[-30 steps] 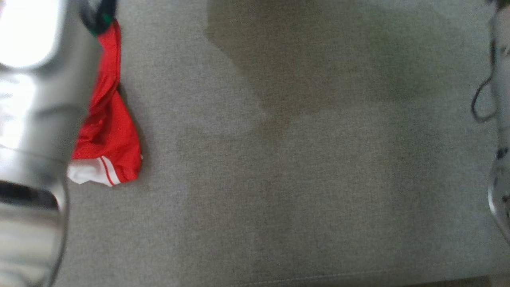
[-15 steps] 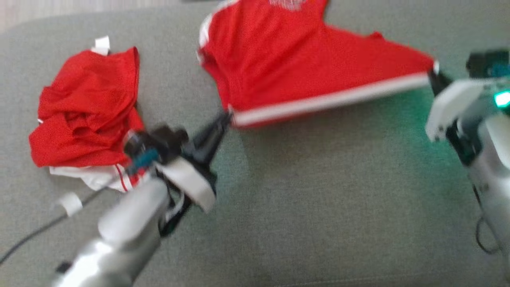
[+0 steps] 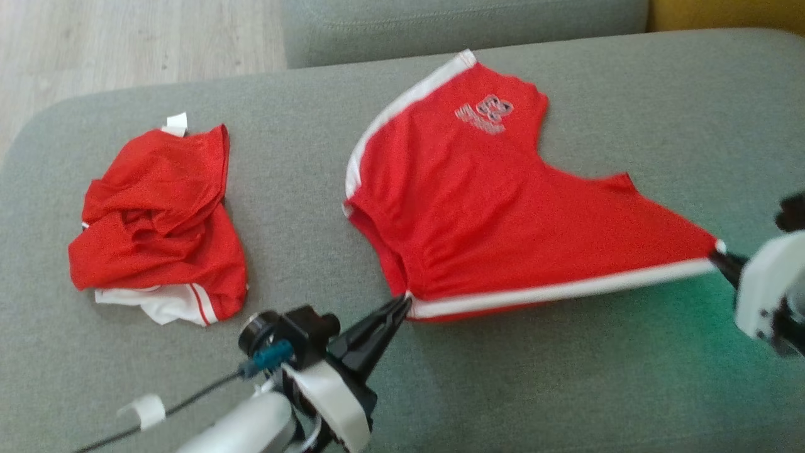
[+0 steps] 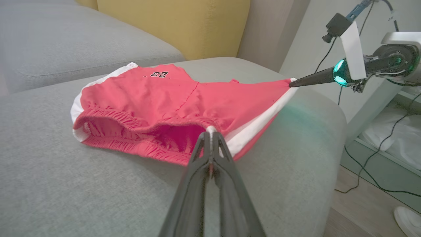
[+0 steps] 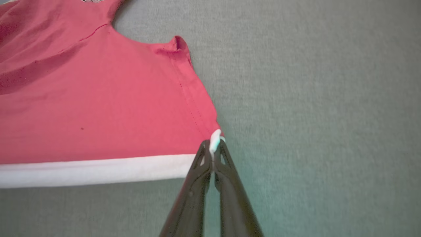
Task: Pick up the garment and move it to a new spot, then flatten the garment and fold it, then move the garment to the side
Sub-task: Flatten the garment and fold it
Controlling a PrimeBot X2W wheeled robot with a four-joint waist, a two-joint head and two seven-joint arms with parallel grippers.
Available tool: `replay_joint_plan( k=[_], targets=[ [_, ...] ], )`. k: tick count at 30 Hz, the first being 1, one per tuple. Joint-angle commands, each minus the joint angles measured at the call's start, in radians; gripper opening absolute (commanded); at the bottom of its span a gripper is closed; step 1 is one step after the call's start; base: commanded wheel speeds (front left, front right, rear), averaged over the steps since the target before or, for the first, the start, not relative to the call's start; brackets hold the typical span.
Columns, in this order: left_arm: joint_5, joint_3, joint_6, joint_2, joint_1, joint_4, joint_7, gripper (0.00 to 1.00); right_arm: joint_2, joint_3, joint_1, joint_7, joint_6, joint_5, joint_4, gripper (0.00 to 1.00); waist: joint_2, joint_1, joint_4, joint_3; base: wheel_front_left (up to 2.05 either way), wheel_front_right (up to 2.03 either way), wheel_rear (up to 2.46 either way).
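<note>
Right now we judge the task to be in its flattening stage. We have the garment (image 3: 490, 207), a pair of red shorts, spread across the middle and right of the sofa seat (image 3: 503, 390). Its far leg reaches toward the back edge and its near side faces the front edge. Our left tool (image 3: 405, 301) is clenched on the waistband end of that near side. Our right tool (image 3: 717, 255) is clenched on the hem end, close to the seat's right edge, so the white stripe (image 3: 566, 290) between them is pulled into a straight, taut line.

The pickup and the move to a new spot look done. The cloth lies mostly smooth, yet the waistband (image 4: 131, 118) gapes open in a gathered loop and shallow creases run across the near leg. So we think some flattening is left, and the fold and the final shift aside are not yet begun.

The fabric looks thin, matte and limp. The waistband is ruched elastic, and a small printed number (image 3: 484, 113) sits on the far leg. The seat is a coarse grey weave, rounded at its corners. A crumpled heap (image 3: 157, 214) of similar red-and-white cloth rests near the left edge, well apart.
</note>
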State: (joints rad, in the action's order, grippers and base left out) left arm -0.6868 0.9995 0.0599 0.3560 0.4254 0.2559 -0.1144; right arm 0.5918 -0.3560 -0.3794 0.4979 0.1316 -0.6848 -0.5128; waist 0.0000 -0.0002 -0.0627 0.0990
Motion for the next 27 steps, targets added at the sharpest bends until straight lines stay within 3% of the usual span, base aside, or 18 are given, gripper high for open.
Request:
replay_joint_plan(
  k=[1, 7, 15, 21, 27],
  targets=[
    [-0.008, -0.032, -0.013, 0.034, 0.018, -0.044, 0.002, 0.00, 0.055, 0.022, 0.020, 0.023, -0.001, -0.017, 0.054, 0.00, 0.0000, 0.0002, -0.003, -0.008, 0.00, 0.00, 0.00],
    [-0.023, -0.050, -0.060, 0.046, -0.008, -0.133, 0.010, 0.00, 0.081, 0.171, 0.127, 0.104, -0.001, -0.014, 0.266, 0.00, 0.0000, 0.0002, 0.006, 0.002, 0.00, 0.00, 0.00],
    [0.002, -0.116, -0.095, 0.032, 0.101, -0.120, -0.029, 0.00, -0.057, 0.297, 0.017, 0.060, -0.001, 0.160, 0.429, 0.00, 0.0000, 0.0002, 0.062, 0.106, 0.00, 0.00, 0.00],
    [-0.003, -0.145, -0.076, -0.003, 0.197, -0.058, -0.039, 0.00, -0.120, 0.276, -0.158, 0.016, -0.001, 0.315, 0.361, 0.00, 0.0000, 0.0002, 0.124, 0.199, 0.00, 0.00, 0.00],
    [0.006, -0.147, -0.034, -0.062, 0.323, 0.039, -0.047, 0.00, -0.161, 0.211, -0.413, -0.067, -0.001, 0.450, 0.136, 0.00, 0.0000, 0.0002, 0.183, 0.294, 0.00, 0.00, 0.00]
  ],
)
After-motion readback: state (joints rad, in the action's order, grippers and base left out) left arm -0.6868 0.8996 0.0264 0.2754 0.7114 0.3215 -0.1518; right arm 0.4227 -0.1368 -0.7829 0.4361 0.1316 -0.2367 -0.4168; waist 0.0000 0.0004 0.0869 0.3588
